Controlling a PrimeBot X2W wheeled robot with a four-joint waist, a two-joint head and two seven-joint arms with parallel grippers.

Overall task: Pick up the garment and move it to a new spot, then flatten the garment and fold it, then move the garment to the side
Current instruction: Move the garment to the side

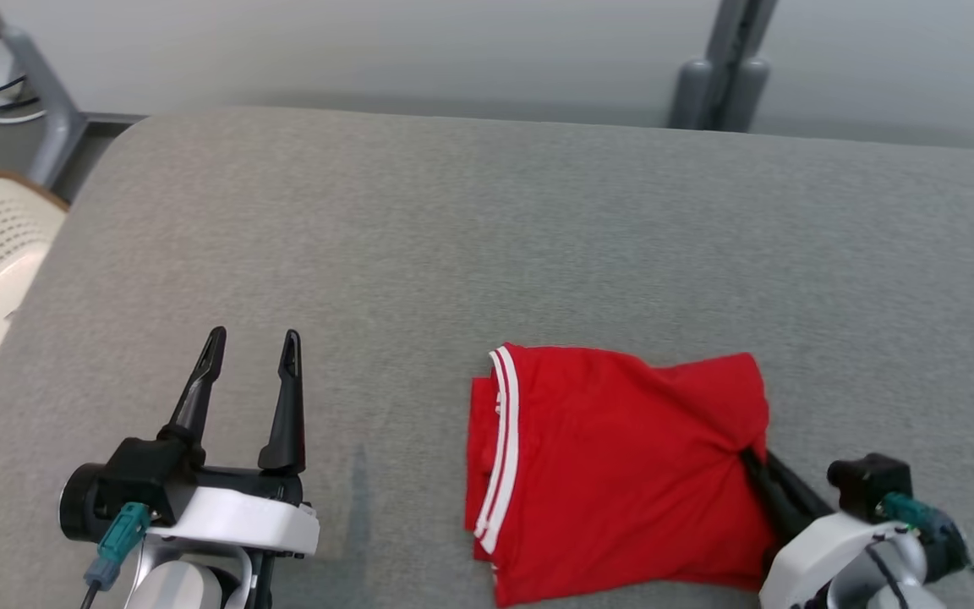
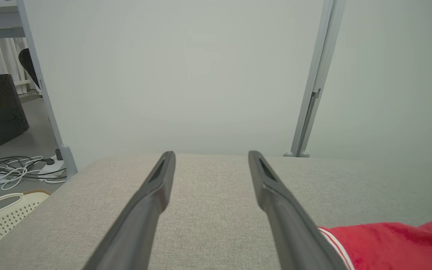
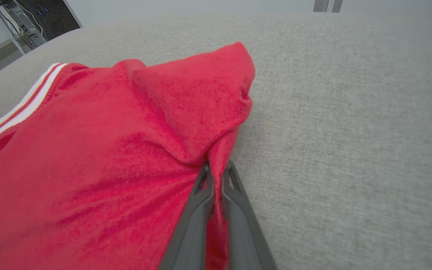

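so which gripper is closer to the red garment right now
Right. The right gripper is shut on the right edge of the red garment; the left gripper hangs open above the grey surface, well clear of its striped left edge.

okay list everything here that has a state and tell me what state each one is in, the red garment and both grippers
red garment: folded, lying on the grey table, right edge puckered where it is pinched.
right gripper: shut on the red garment's right edge.
left gripper: open, empty, apart from the garment.
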